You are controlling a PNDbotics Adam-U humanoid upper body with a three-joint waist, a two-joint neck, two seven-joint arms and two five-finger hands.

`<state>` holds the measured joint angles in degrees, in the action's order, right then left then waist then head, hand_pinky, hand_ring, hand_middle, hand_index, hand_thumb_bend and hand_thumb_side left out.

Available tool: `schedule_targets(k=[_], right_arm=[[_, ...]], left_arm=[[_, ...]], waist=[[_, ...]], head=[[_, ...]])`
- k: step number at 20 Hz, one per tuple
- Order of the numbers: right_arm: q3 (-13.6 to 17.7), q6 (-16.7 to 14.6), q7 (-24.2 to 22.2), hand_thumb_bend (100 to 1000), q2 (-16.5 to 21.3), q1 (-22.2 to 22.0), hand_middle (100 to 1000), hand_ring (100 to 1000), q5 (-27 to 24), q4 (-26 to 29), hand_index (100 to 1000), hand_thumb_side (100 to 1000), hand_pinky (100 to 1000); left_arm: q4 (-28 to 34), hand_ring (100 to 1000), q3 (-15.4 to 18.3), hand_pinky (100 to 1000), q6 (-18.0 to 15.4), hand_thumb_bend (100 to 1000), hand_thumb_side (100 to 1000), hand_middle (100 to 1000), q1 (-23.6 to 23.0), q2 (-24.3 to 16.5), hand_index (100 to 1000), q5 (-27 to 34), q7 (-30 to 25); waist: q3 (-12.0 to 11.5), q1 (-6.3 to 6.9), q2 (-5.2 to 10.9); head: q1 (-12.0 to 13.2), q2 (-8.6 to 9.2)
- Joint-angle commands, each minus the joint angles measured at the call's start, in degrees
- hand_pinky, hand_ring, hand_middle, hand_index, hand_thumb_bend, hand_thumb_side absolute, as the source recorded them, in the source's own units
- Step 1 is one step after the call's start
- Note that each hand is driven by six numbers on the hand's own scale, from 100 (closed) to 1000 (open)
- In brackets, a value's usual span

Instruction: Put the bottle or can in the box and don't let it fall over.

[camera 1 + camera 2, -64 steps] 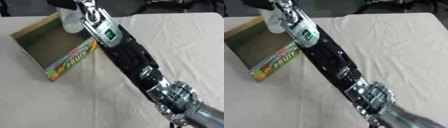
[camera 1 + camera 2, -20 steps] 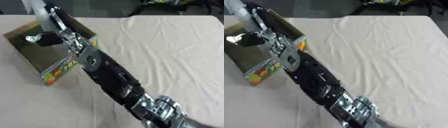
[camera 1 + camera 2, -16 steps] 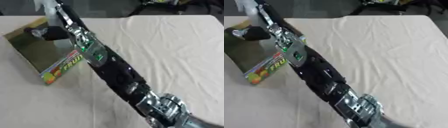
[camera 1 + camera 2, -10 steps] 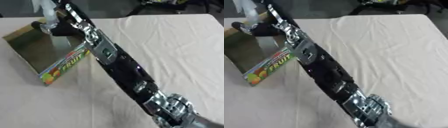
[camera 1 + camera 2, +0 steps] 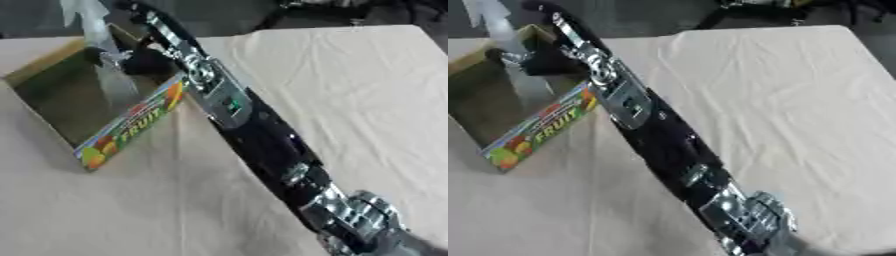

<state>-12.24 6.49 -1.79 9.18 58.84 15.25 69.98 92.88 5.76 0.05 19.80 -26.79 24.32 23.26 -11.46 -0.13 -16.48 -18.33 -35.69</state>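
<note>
Presently, item one: bottle, clear, pale, tall and narrow; standing inside the box near its far right corner, roughly upright, its top rising well above the rim; I cannot tell whether its base sits flat on the box floor.

Item two: box, open-topped cardboard, fruit print on the near wall; resting on the cloth-covered table.

Item three: my right hand, reaching in from the lower right across the table; dark fingers open beside the bottle's lower body at the box's right wall; they have let go of the bottle. My left hand is not visible.

Risks, as I judge them: a tall thin bottle tips easily; a finger or my wrist brushing it on the way out could knock it over; my forearm sits close to the box wall, so dragging it could shift the box and topple the bottle.
</note>
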Motion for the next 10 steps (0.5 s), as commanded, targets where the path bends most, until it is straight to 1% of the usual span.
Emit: schedule_targets(k=[1, 6, 10], right_arm=[[0.05, 0.43, 0.51, 618, 3.14, -0.24, 941, 924, -2.26, 4.20, 920, 367, 713], [0.39, 1.06, 0.61, 623, 7.44, -3.89, 933, 917, -6.38, 9.78, 916, 340, 707], [1.32, 1.62, 1.32, 626, 11.32, -7.12, 927, 914, -9.88, 14.49, 911, 315, 705]], left_arm=[[0.48, 751, 0.82, 794, -0.06, 637, 738, 691, -0.01, -2.12, 717, -0.34, 0.33], [0.43, 751, 1.07, 794, -0.20, 638, 738, 692, -0.46, -2.33, 718, -0.37, 0.54], [0.38, 751, 1.22, 794, -0.29, 638, 739, 693, -0.80, -2.52, 718, -0.40, 0.70]], waist=[[0.22, 0.50, 1.71], [0.99, 0.85, 2.32], [1.61, 1.01, 2.80]], head=[[0.49, -0.43], [1.66, -0.87], [2.79, -1.25]])
